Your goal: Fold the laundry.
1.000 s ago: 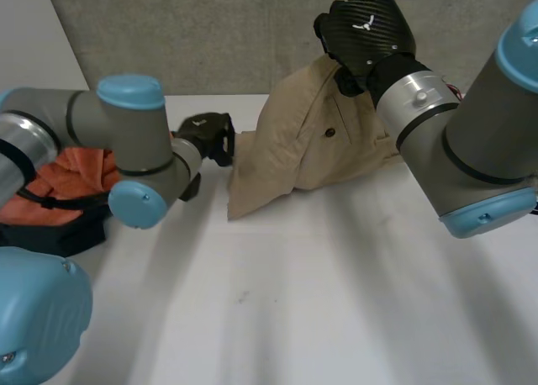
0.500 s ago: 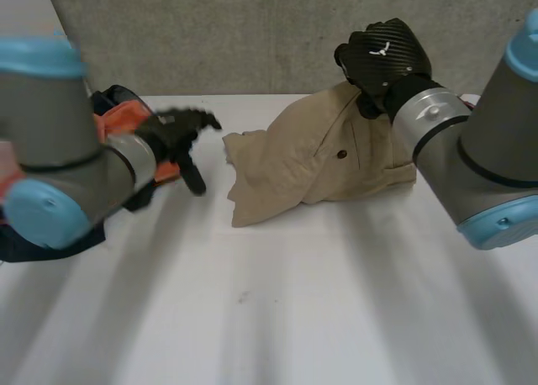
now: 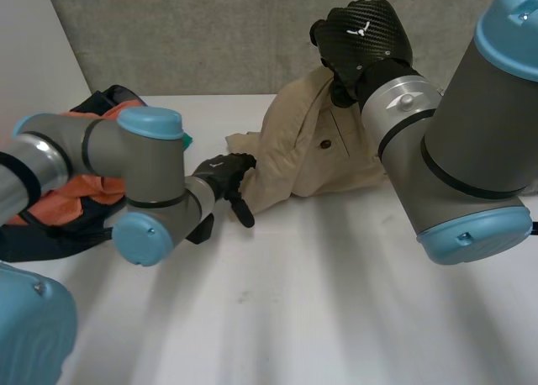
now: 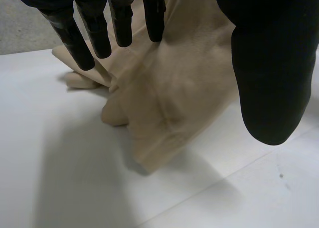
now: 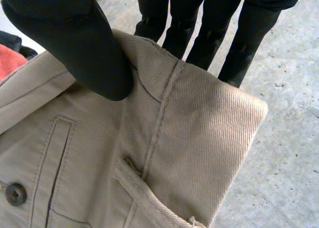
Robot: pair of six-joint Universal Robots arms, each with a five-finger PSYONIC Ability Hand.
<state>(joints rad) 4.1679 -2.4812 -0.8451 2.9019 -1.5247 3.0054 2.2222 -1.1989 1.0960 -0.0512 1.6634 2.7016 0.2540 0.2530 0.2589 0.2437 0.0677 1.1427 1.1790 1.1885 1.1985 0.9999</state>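
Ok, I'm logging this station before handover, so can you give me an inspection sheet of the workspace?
surface: white table, one small dark speck near its middle.
job's things: beige trousers, crumpled, waistband held up off the table, the rest lying on it.
clutter: orange cloth in a dark bag at the table's left side.
hands: right hand pinches the waistband between thumb and fingers; left hand open, fingers straight, at the trousers' low edge.
cables: a black one by the left arm.
surroundings: grey wall behind the table.
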